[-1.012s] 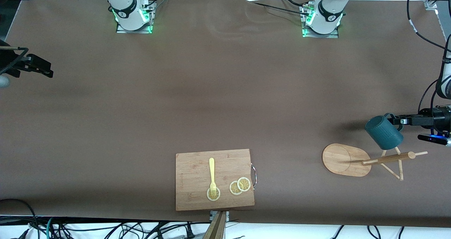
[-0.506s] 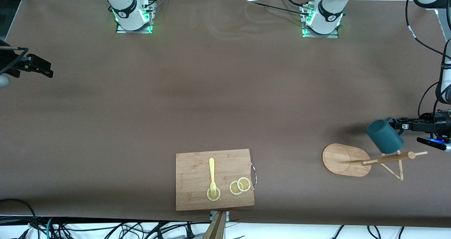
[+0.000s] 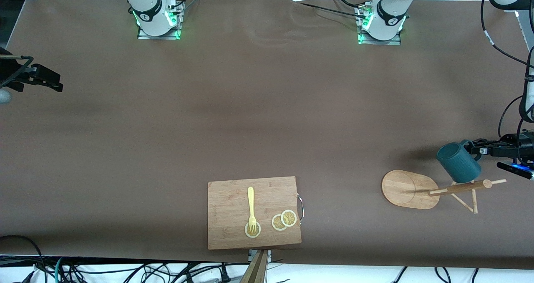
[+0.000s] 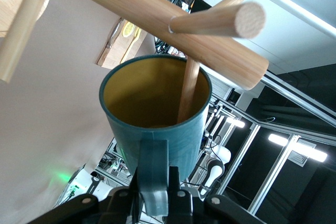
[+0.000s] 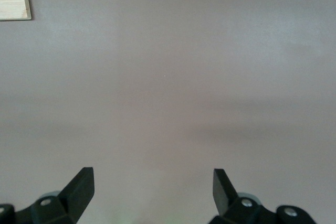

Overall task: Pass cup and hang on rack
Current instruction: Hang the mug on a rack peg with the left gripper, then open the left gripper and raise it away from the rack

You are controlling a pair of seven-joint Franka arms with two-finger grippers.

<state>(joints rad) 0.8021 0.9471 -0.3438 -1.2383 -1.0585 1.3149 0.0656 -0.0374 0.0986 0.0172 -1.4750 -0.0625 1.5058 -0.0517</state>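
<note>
Over the table's left-arm end, left gripper (image 3: 475, 148) clamped on the handle of the small ribbed dark teal mug (image 3: 459, 162), tilted, one thin dowel peg of the light bamboo mug tree (image 3: 411, 189) poking into its yellow-ochre mouth. At the right-arm edge, right gripper (image 3: 56, 84) waiting, fingers spread wide, holding nothing.

Cup (image 3: 458, 162) over rack (image 3: 411, 189)

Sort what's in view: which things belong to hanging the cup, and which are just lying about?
Belongs to the job:
- cup, held by its handle in the left pincer, a peg inside its mouth
- rack

Lying about:
- cutting board
- yellow fork
- lemon slices
- right pincer, open, waiting
</note>
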